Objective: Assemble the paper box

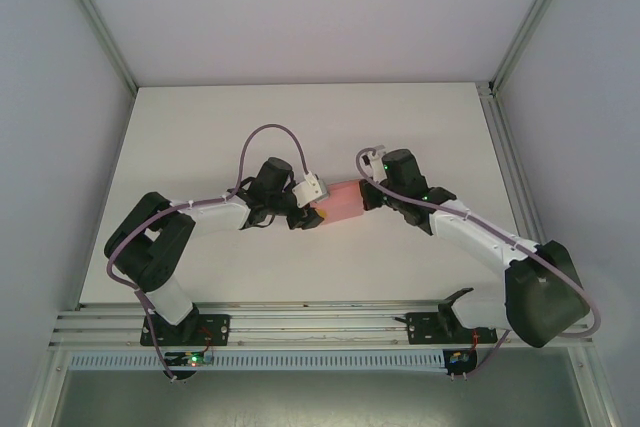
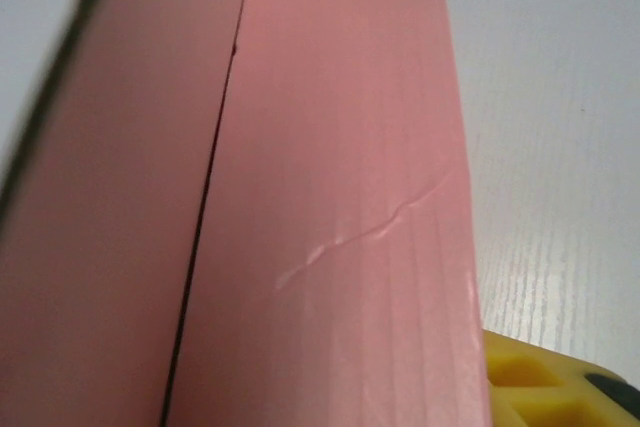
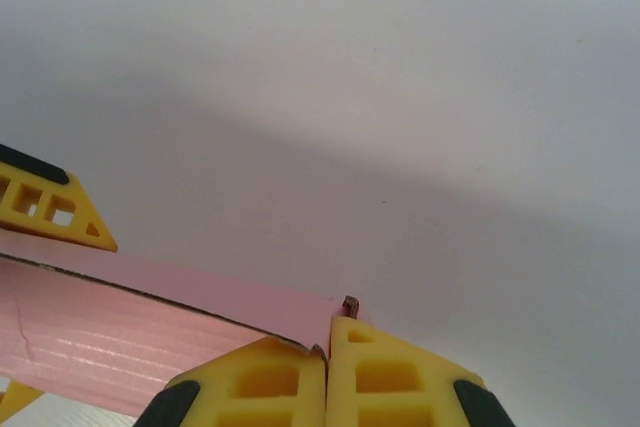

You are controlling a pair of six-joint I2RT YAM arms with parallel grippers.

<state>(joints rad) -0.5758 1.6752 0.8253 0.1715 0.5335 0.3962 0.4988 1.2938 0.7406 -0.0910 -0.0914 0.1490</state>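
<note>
Camera above the arms first: I see the paper box (image 1: 343,199) sitting a little forward of the middle of the white table (image 1: 200,137), pink and lying roughly level between my two arms. The left gripper (image 1: 310,215) meets its left end and the right gripper (image 1: 367,196) meets its right end, so the box bridges the gap between them. I cannot tell from up here whether it touches the table.

Left wrist feed: pink card takes up most of the picture, very close to the lens and partly blurred. A dark seam runs down it from upper middle to the bottom left, where two panels meet edge to edge, and a light crease crosses the right-hand panel on a slant. One yellow fingertip (image 2: 545,387) of this gripper shows at the bottom right corner, just beside the card's edge, with bare table to the right.

Right wrist feed: my right gripper's two yellow fingers are pressed together at the bottom of the frame, pinching the thin edge of the card at its corner. The card stretches away to the left as a pink band. At its far end the left gripper's fingers (image 3: 45,209) sit one above and one below it, still part open, so that pincer is not yet closed onto the box.
</note>
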